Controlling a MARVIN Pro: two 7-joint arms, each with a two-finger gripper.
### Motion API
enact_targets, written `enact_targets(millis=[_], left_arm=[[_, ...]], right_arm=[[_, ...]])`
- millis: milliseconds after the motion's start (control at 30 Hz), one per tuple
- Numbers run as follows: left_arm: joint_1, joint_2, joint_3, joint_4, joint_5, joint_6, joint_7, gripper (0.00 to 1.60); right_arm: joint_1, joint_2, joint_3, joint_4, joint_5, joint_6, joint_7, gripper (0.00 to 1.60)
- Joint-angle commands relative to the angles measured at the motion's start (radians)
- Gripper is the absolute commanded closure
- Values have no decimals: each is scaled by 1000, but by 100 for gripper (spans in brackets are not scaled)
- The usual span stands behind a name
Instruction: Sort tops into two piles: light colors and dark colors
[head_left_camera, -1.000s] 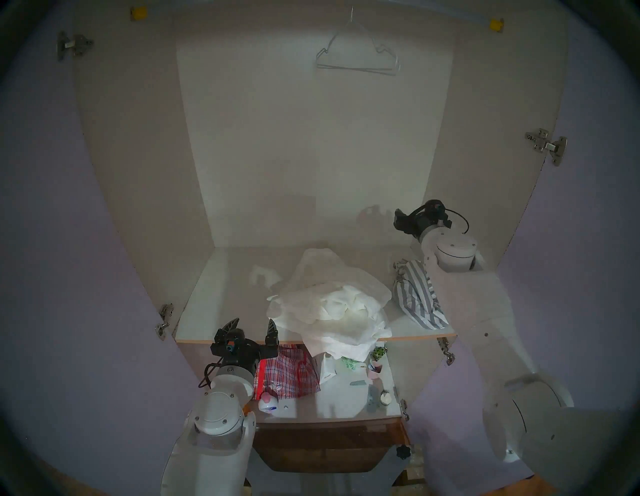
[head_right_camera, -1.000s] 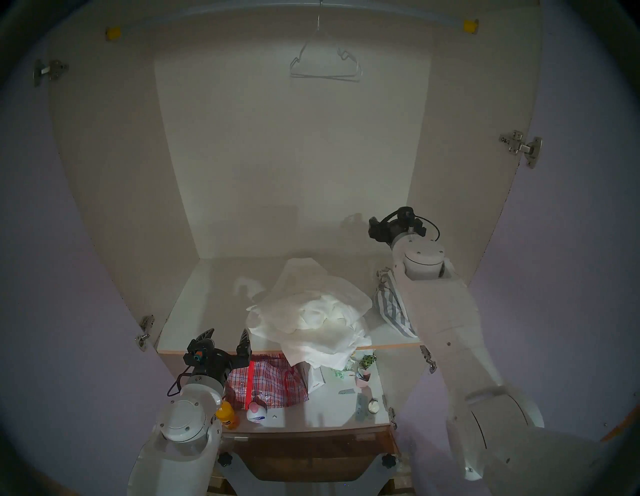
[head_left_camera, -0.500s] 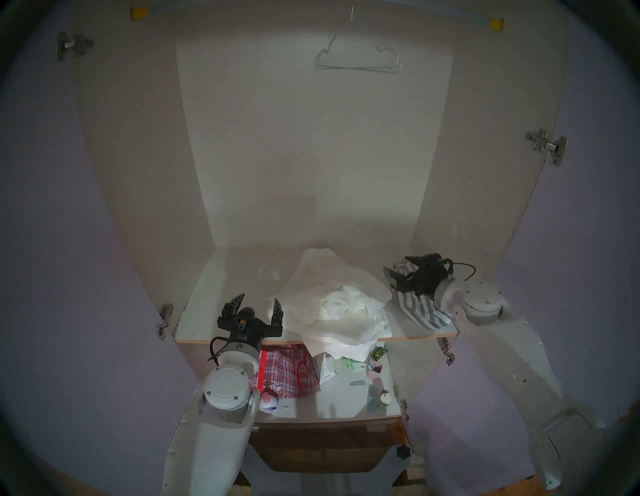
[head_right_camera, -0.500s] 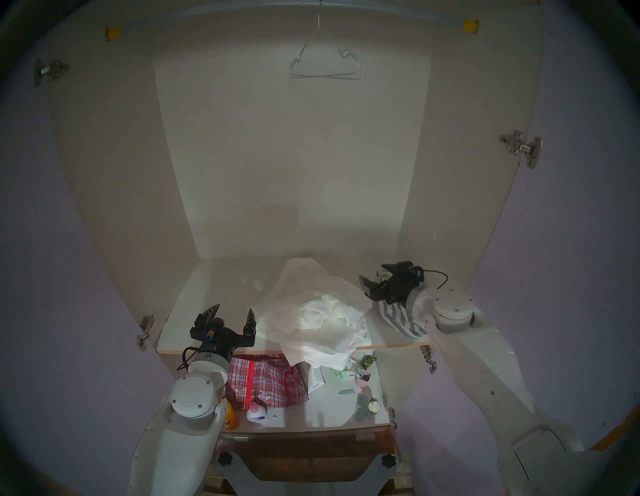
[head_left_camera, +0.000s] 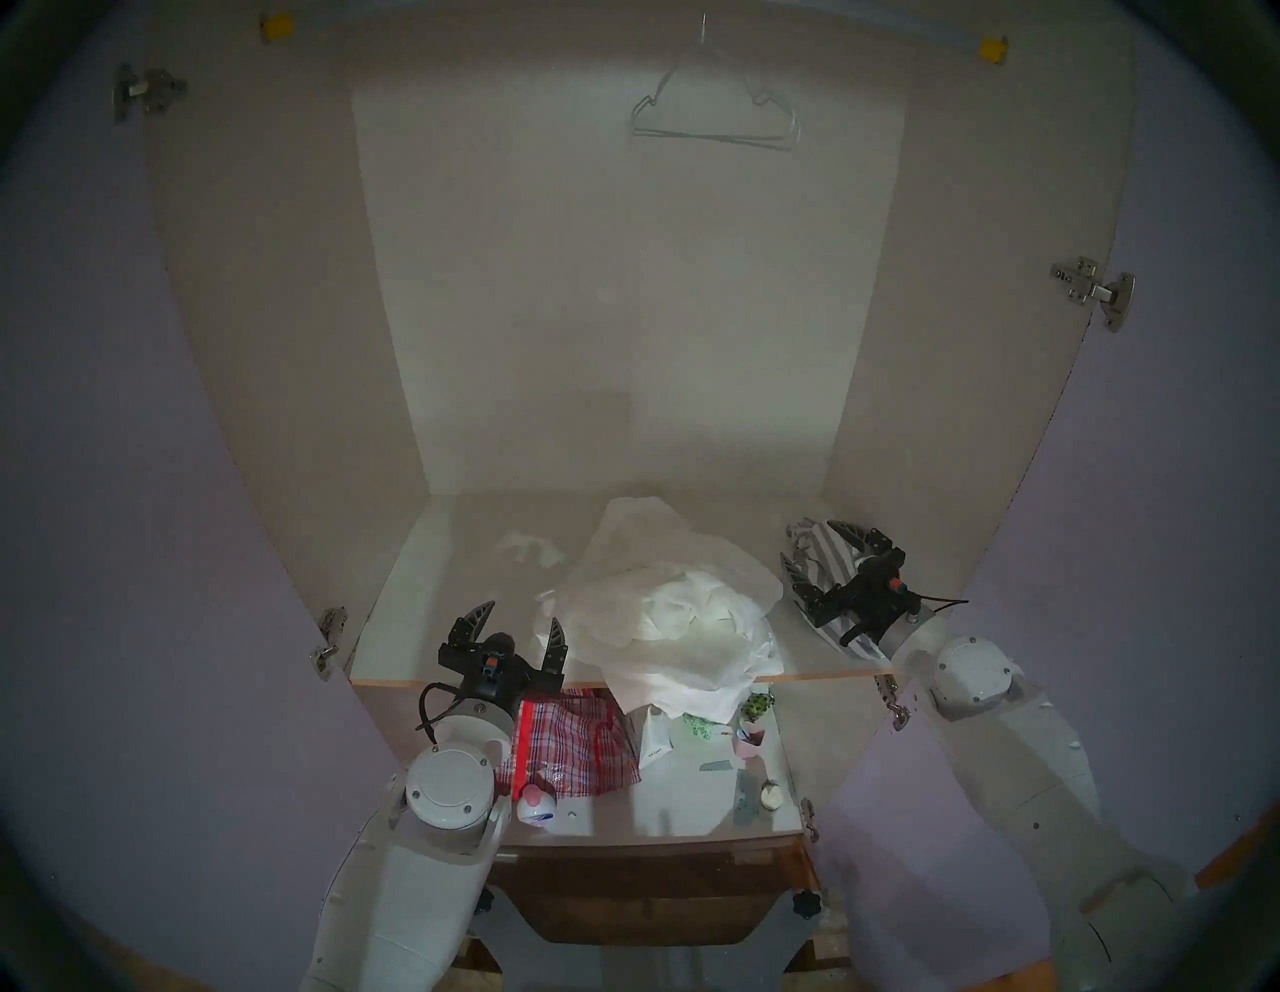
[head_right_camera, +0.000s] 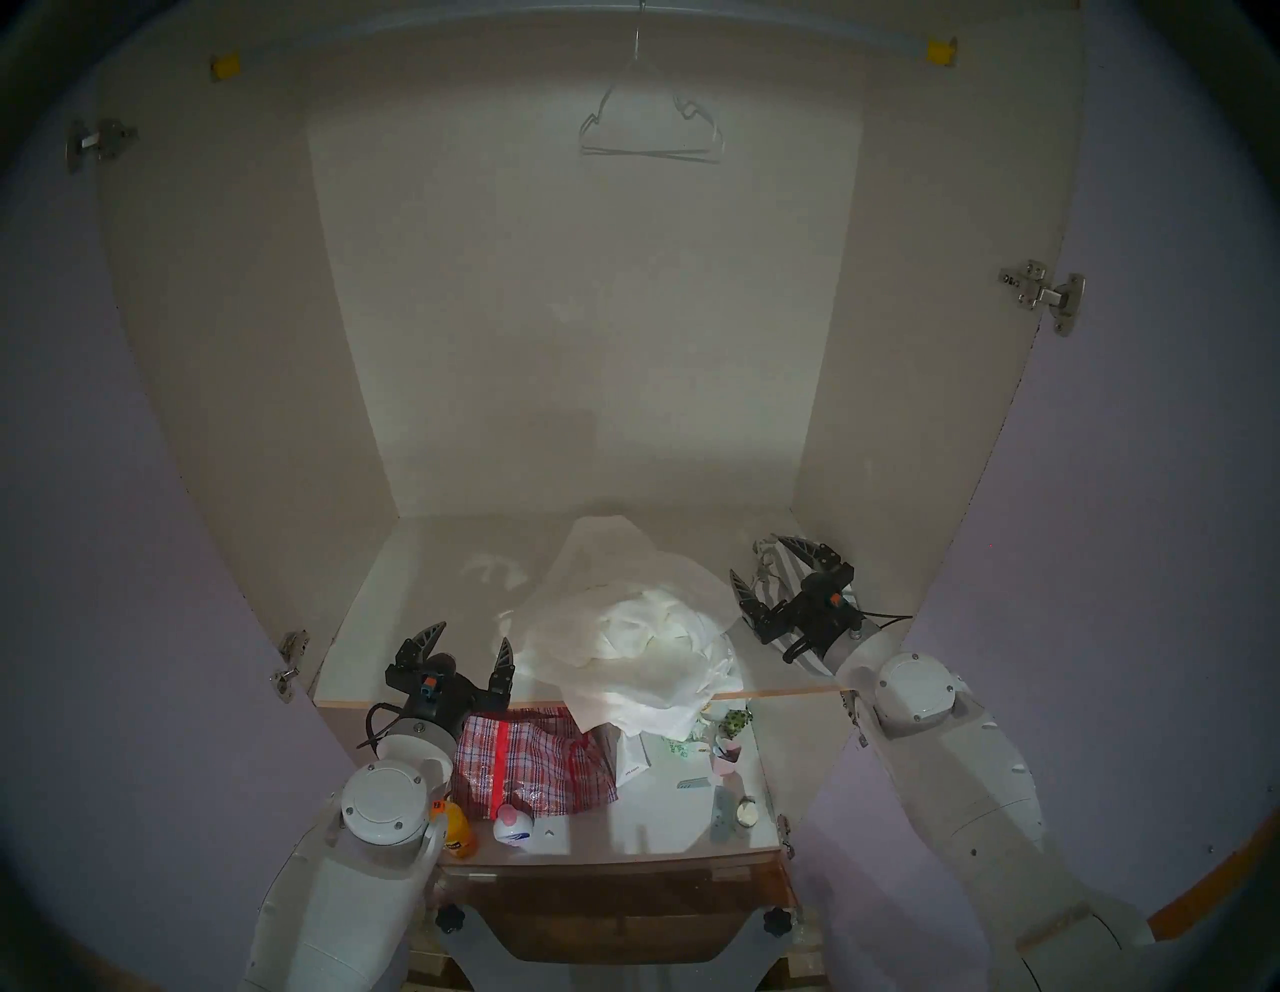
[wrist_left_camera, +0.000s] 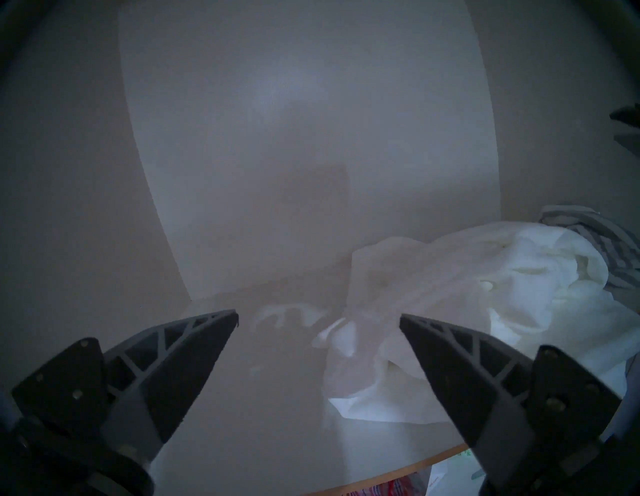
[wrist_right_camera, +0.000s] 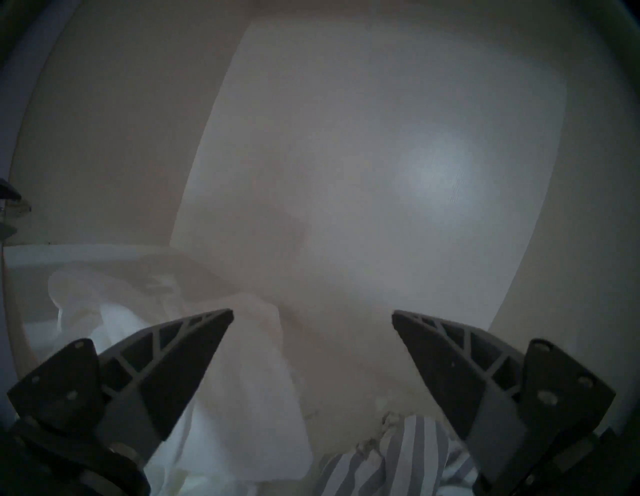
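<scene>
White heap (head_left_camera: 668, 616) is seen mid-shelf, just right of left claw (head_left_camera: 519, 620), which is spread & empty. Striped top (head_left_camera: 828, 578) is straddled from above by right claw (head_left_camera: 810, 554), also spread; nothing gripped.

You see a big heap of thin white and cream cloth tops (head_left_camera: 679, 616) lying crumpled in the middle of the shelf, and one part hangs over the front edge. Just beside it, on your right, lies a small grey-and-white striped cloth bundle (head_left_camera: 828, 554).
</scene>
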Motion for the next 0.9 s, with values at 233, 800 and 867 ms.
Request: enact_targets(millis=[233,800,867], left_arm=[[-208,32,71,133,33,-39,-65,0],[-517,256,328,246,78,70,-501,0],[-562,254,361,283,90,62,-559,0]], right_arm=[[33,-15,9,1,6,1,-14,0],[34,-17,10,3,4,0,-14,0],[34,-18,10,3,4,0,-13,0]])
